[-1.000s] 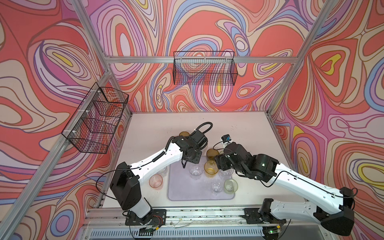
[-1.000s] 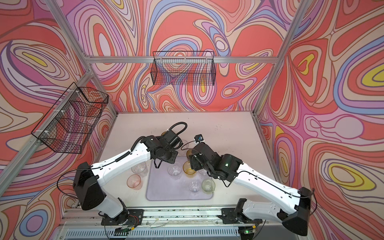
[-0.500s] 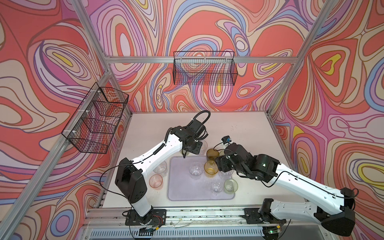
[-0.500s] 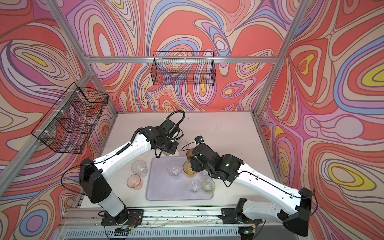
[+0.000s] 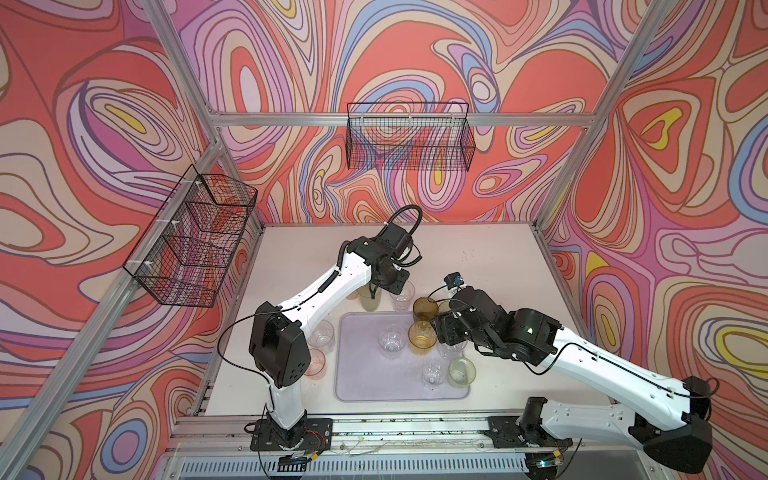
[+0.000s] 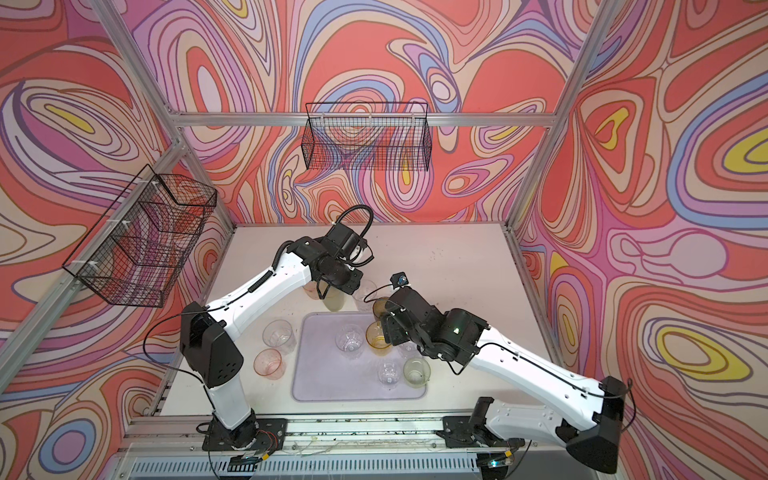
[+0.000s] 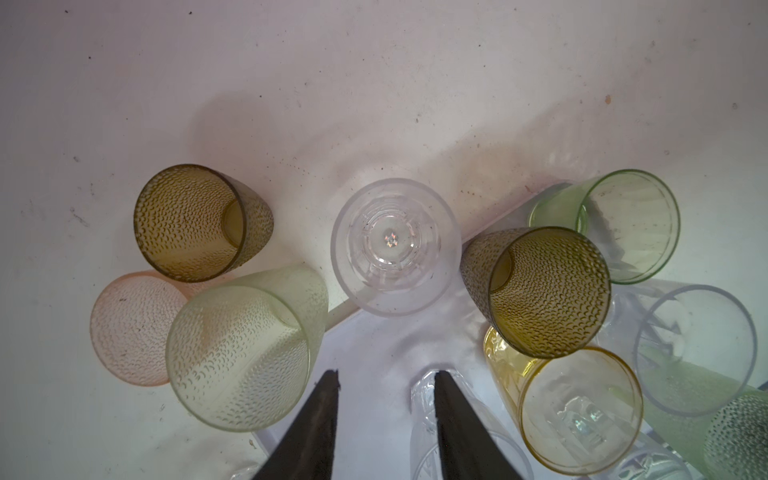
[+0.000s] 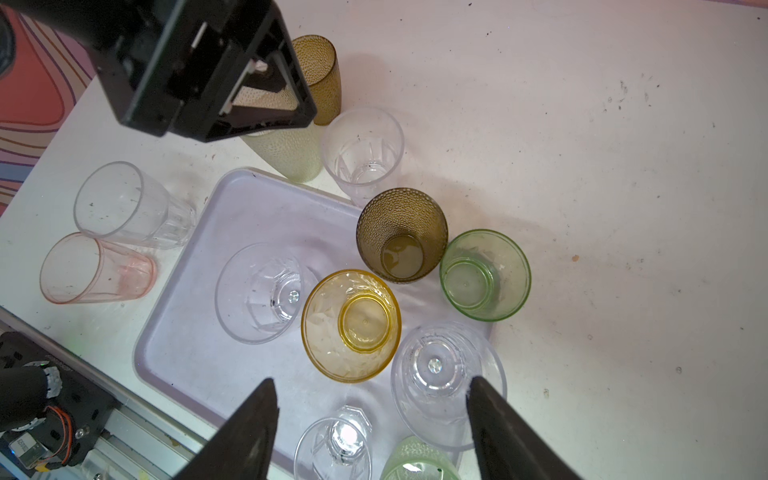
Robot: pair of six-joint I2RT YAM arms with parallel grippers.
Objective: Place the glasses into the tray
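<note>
In both top views the smooth lilac tray point(image 5: 365, 386) lies by the front edge of the tabletop point(image 5: 478, 257), an amber faceted glass point(image 5: 422, 338) on it. Left wrist view: left gripper point(image 7: 385, 373) narrowly parted, empty, beside a dimpled pale-green glass point(image 7: 245, 349). Right wrist view: right gripper point(image 8: 370, 380) wide, empty, above a clear faceted glass point(image 8: 436, 374).

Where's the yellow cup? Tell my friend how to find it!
Look for the big pale lilac tray on the white table. Toward its far right stands the amber-yellow glass, beside a clear faceted tumbler. It is the only golden one; the dotted glass just beyond it is darker olive-brown.
</note>
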